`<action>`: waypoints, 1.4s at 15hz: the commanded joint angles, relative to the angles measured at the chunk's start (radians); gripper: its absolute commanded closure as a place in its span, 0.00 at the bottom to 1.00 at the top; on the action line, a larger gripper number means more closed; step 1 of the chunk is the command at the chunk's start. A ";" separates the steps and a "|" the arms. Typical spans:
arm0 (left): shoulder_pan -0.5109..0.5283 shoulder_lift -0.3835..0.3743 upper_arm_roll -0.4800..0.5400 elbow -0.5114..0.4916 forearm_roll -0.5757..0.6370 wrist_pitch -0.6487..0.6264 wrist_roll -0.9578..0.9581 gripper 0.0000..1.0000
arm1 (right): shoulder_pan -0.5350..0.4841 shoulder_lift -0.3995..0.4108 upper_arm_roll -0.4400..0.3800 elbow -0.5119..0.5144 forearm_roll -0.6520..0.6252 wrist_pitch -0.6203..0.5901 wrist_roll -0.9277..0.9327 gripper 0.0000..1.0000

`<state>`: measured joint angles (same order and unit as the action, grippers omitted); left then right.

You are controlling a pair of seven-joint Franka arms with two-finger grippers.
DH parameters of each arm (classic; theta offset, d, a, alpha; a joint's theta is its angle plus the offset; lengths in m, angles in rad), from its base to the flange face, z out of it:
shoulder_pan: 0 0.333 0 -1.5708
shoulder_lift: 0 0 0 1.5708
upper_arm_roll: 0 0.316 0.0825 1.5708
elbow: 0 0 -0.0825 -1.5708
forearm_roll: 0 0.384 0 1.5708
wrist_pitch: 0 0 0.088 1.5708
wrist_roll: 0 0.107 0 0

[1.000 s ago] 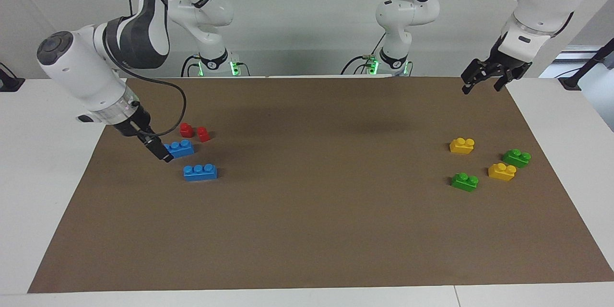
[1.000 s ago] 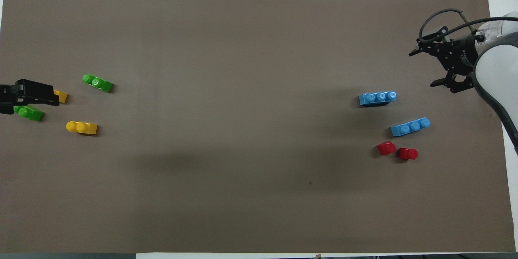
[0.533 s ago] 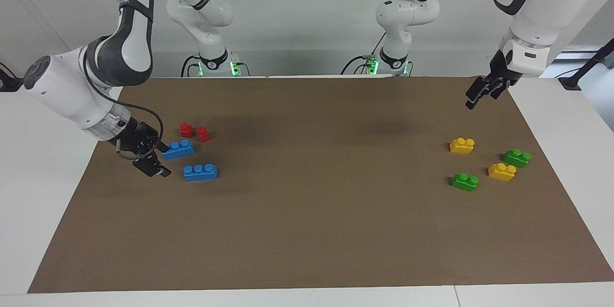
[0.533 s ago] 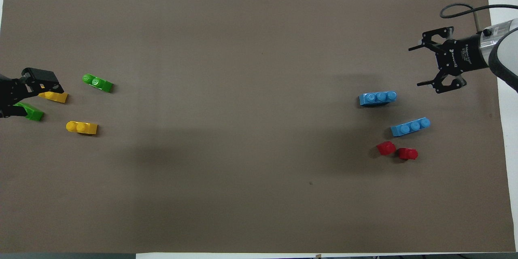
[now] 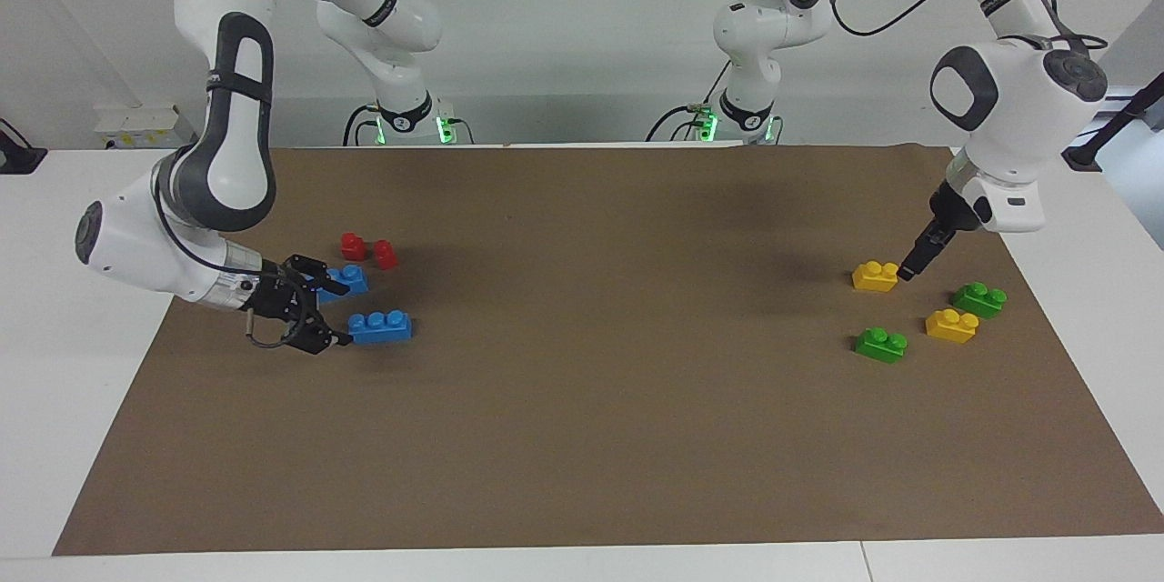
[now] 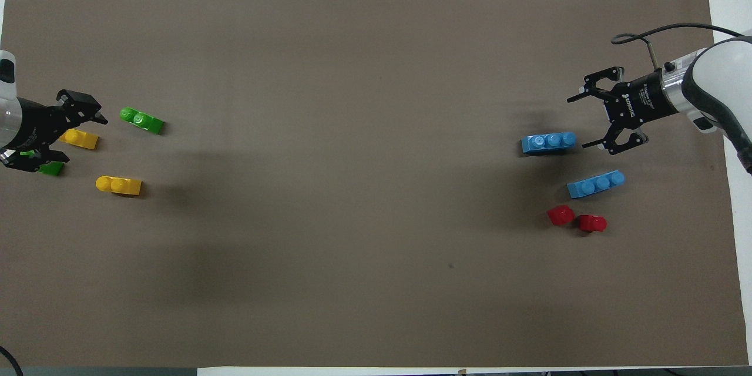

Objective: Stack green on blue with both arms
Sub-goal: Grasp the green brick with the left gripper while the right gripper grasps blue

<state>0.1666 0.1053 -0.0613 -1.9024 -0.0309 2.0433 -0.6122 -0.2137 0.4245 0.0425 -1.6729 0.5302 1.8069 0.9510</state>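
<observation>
Two green bricks (image 5: 880,345) (image 5: 979,298) lie at the left arm's end of the mat. In the overhead view one green brick (image 6: 141,120) shows whole and the other (image 6: 51,168) is partly covered. Two blue bricks (image 5: 380,326) (image 5: 344,280) lie at the right arm's end and also show in the overhead view (image 6: 548,143) (image 6: 595,184). My right gripper (image 5: 327,314) (image 6: 581,120) is open and empty, in the air near the end of the farther blue brick. My left gripper (image 5: 909,268) (image 6: 81,140) is open and empty, in the air over the yellow and green bricks.
Two yellow bricks (image 5: 876,275) (image 5: 951,326) lie among the green ones. Two red bricks (image 5: 353,245) (image 5: 386,254) sit just nearer to the robots than the blue bricks. The brown mat (image 5: 600,382) covers the table.
My right gripper has swung round and dropped toward the farther blue brick. My left gripper has come down over the yellow and green bricks.
</observation>
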 commanded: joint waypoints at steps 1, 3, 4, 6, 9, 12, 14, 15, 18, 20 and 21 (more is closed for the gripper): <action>0.007 0.066 -0.006 0.016 -0.006 0.063 -0.127 0.00 | -0.012 0.026 0.007 0.019 0.025 -0.014 -0.032 0.03; 0.004 0.091 -0.008 0.009 -0.006 0.093 -0.179 0.00 | -0.015 0.033 0.007 0.010 0.025 -0.014 -0.047 0.03; 0.002 0.105 -0.006 0.012 -0.006 0.097 -0.195 0.00 | -0.021 0.033 0.005 0.002 0.024 -0.014 -0.063 0.03; -0.004 0.128 -0.008 0.012 -0.006 0.127 -0.276 0.00 | -0.036 0.033 0.005 -0.024 0.024 -0.014 -0.090 0.03; -0.016 0.177 -0.006 0.025 -0.004 0.184 -0.336 0.00 | -0.072 0.025 0.005 -0.048 0.025 -0.009 -0.090 0.03; -0.030 0.229 -0.006 0.063 -0.001 0.228 -0.423 0.00 | -0.075 0.014 0.005 -0.088 0.025 0.008 -0.092 0.02; -0.033 0.246 -0.008 0.063 0.019 0.255 -0.440 0.00 | -0.076 0.007 0.005 -0.112 0.051 0.018 -0.092 0.02; -0.030 0.249 -0.008 0.063 0.020 0.264 -0.440 0.00 | -0.076 0.005 0.004 -0.126 0.072 0.032 -0.090 0.02; -0.027 0.278 -0.006 0.063 0.020 0.301 -0.440 0.00 | -0.075 -0.006 0.003 -0.169 0.093 0.104 -0.066 0.02; -0.019 0.292 -0.006 0.062 0.022 0.304 -0.440 0.00 | -0.075 -0.007 0.003 -0.185 0.116 0.140 -0.063 0.02; -0.019 0.297 -0.006 0.062 0.022 0.304 -0.440 0.00 | -0.075 -0.009 0.003 -0.186 0.116 0.144 -0.063 0.02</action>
<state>0.1485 0.3782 -0.0723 -1.8585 -0.0251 2.3318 -1.0333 -0.2807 0.4522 0.0411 -1.8117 0.6173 1.9172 0.8875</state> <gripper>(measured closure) 0.000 0.000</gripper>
